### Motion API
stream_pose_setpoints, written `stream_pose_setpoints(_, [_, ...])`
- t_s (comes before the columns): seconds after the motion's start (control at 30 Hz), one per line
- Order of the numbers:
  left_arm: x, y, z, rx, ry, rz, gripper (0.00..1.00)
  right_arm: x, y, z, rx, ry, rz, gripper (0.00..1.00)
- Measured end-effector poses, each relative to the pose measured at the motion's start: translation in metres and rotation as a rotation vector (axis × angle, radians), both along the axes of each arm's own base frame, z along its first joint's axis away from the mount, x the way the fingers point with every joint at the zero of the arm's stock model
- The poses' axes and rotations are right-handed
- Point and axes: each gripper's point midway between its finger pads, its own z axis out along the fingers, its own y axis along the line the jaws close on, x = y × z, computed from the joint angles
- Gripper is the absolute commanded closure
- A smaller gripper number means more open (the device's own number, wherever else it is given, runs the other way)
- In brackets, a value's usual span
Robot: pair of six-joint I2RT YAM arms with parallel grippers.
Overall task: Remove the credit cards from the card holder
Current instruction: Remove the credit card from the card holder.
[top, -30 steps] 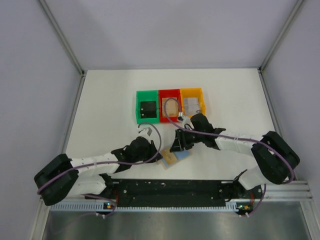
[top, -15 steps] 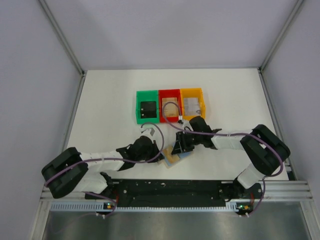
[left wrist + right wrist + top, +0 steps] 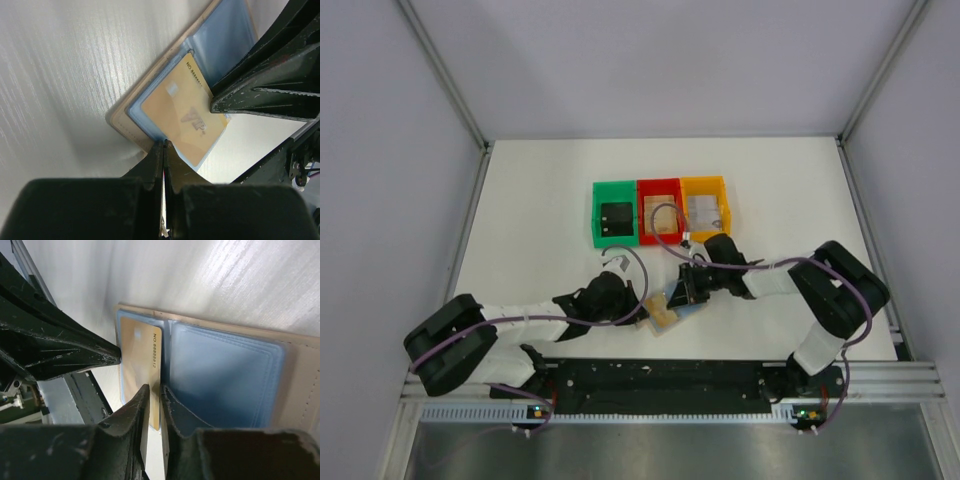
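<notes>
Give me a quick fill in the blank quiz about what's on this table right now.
The card holder lies ___ on the table. Its inner panels are light ___. The gold card reads ___. The middle bin of three is ___.
Answers: open, blue, VIP, red.

Overhead view is bright and even, soft diffuse light on the white bench [image 3: 550, 200], only faint shadows under the arms, everything reasonably sharp though small. Left wrist view: the near black fingers [image 3: 150, 170] are a blurred mass at the bottom, a soft grey shadow sits on the bench beside the card holder [image 3: 150, 100], and the gold card [image 3: 182, 117] is slightly hazy. Right wrist view: strong glare washes the bench at top right, the card holder's blue panel [image 3: 220, 375] is smeared and out of focus, and the near fingers [image 3: 135, 420] are dark and soft.
</notes>
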Motion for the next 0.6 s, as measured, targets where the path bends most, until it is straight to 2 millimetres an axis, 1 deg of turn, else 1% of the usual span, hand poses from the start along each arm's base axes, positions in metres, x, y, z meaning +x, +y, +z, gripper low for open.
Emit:
stream_pose_setpoints(0.1, [0.0, 0.0, 0.0, 0.0, 0.001, 0.001, 1.0, -0.001, -0.002, -0.003, 0.022, 0.022, -0.004, 1.0])
stream_pose_setpoints(0.23, [0.0, 0.0, 0.0, -0.001, 0.003, 0.001, 1.0, -0.003, -0.002, -0.001, 0.05, 0.037, 0.007, 1.0])
stream_pose_setpoints(0.37, [0.0, 0.001, 0.0, -0.001, 0.003, 0.001, 1.0, -0.002, -0.003, 0.001, 0.067, 0.038, 0.01, 1.0])
stream_pose_setpoints(0.6, [0.002, 0.001, 0.0, -0.002, 0.005, 0.004, 1.0, 0.009, -0.019, -0.001, 0.065, 0.047, -0.031, 1.0])
